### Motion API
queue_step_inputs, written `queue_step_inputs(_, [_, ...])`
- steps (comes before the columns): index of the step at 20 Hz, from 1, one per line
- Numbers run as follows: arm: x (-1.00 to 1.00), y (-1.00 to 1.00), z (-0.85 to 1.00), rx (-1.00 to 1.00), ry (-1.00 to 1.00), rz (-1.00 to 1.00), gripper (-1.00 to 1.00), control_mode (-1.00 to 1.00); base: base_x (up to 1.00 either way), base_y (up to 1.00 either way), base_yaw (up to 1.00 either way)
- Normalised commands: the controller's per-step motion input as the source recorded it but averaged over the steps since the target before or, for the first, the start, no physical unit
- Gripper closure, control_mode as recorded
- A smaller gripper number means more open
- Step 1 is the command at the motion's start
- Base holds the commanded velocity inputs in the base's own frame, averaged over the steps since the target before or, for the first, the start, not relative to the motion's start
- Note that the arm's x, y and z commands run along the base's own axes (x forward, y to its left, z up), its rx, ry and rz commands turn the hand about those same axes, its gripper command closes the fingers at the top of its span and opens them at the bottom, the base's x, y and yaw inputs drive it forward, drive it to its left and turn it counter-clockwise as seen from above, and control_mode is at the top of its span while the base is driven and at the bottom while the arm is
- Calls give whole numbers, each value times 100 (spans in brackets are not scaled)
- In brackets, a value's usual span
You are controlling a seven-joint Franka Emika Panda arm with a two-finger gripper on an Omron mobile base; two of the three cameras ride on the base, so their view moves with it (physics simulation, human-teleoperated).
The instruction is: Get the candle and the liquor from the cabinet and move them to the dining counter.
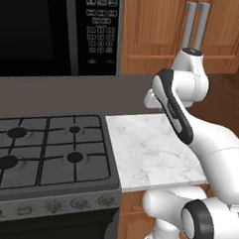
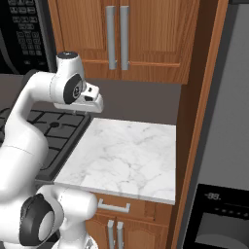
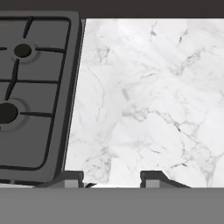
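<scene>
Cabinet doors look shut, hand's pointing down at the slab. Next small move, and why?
Probably lift and tilt the gripper up toward the cabinet handles. Both doors are closed, the jaws stand apart with nothing between them, and the hand hangs over the marble slab beside the stove.

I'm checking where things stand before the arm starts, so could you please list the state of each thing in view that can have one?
cabinet: both doors shut, handles untouched.
fingers: apart, nothing between them, pointing down at the marble slab.
stove: burners unlit, nothing on the grates.
microwave: door shut, window dark.
</scene>
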Motion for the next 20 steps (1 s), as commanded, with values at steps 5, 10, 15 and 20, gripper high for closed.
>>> queue_step_inputs(5, [0,-10,5,0,0,0,-100,-100,0,0,0])
queue_step_inputs(10, [0,-11,18,0,-2,0,-100,-100,0,0,0])
queue_step_inputs(15, [0,-12,34,0,-13,0,-100,-100,0,0,0])
queue_step_inputs(20, [-3,-10,40,0,-23,1,-100,-100,0,0,0])
